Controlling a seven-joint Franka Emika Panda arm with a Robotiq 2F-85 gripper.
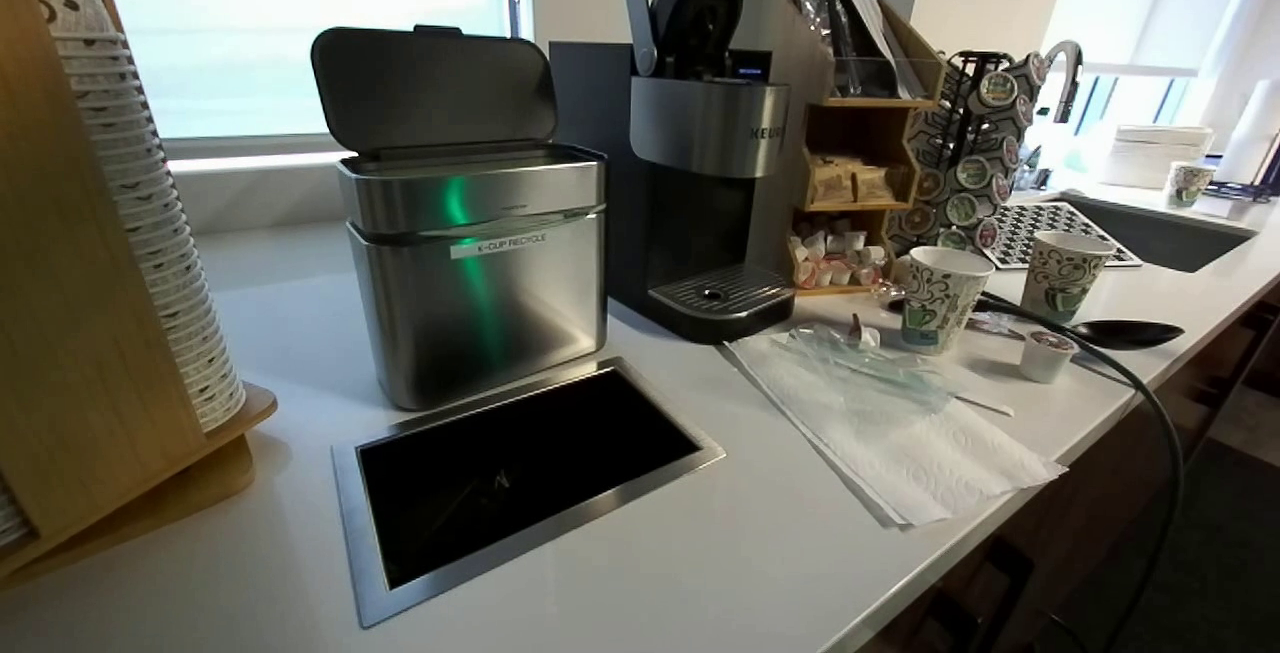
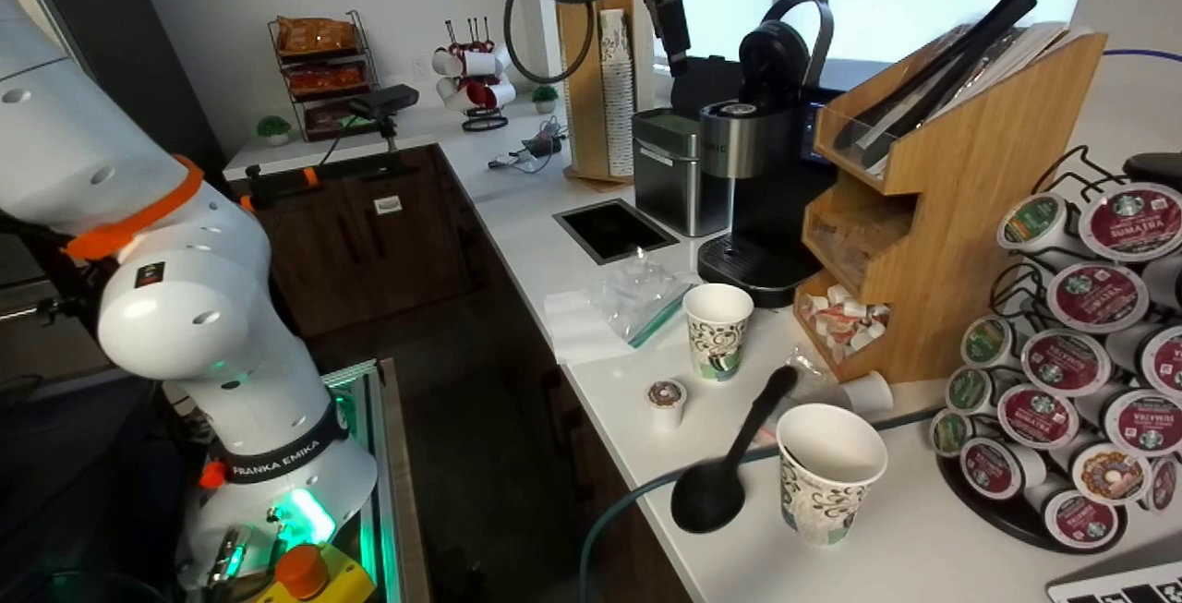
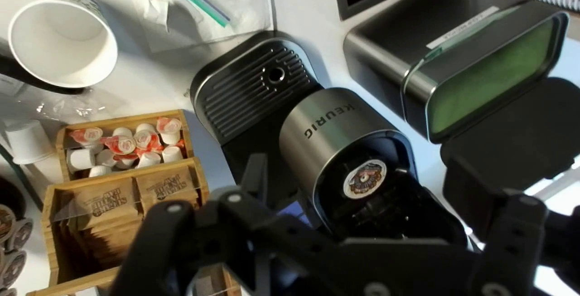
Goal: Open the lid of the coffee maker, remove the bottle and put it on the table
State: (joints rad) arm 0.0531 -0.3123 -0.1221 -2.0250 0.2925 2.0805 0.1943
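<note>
Wrist view: pincer [image 3: 360, 171] gapes, pod [image 3: 365, 179] apparently seated in coffee maker [image 3: 327, 133].

At the left of the frame in an exterior view, the Franka Emika Panda arm [image 2: 194, 312] has white, rounded casings dotted with grey screw recesses [image 2: 206, 318]. An orange strap [image 2: 138, 220] wraps it above a small black label [image 2: 149, 274]. The black collar [image 2: 286, 458] reads FRANKA EMIKA in pale capitals, with a red knob [image 2: 213, 475] at its left and a green light [image 2: 307, 515] glowing on the base [image 2: 346, 485] beneath. A dark cable [image 2: 511, 23] loops at top centre. In the wrist view the gripper [image 3: 362, 185] is black, with silvery round screw heads [image 3: 234, 198] and flat, block-like fingers [image 3: 256, 176].
</note>
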